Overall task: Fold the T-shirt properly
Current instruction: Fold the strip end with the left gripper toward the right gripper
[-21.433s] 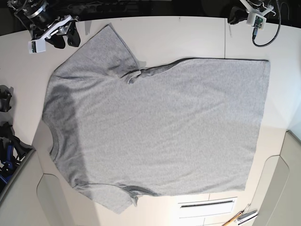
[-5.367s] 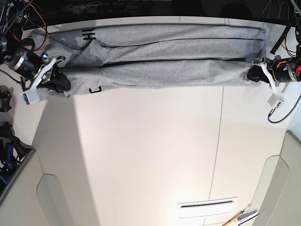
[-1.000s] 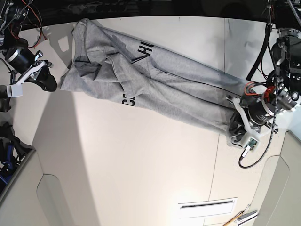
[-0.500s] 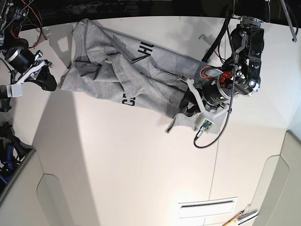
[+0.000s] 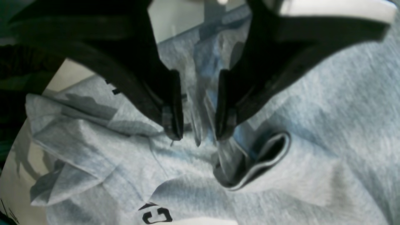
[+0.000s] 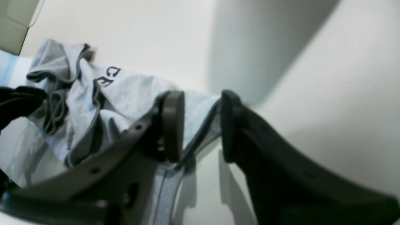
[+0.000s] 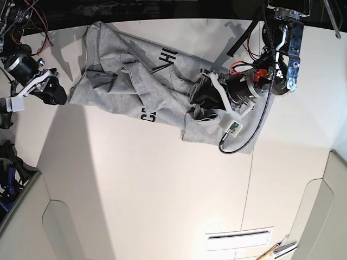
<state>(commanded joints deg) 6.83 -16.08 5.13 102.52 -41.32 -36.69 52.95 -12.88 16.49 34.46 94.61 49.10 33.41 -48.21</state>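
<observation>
t-shirt hem end now farther leftward, released by left tool (right tool spread, empty)

The T-shirt is showing light heather grey with bold black block letters. The table is lying off-white. The left gripper and right gripper are showing black fingers, white brackets.

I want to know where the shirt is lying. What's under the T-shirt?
The pale table is under the T-shirt. Whatever lies beneath the bunched cloth is hidden. The left gripper is open over it.
</observation>
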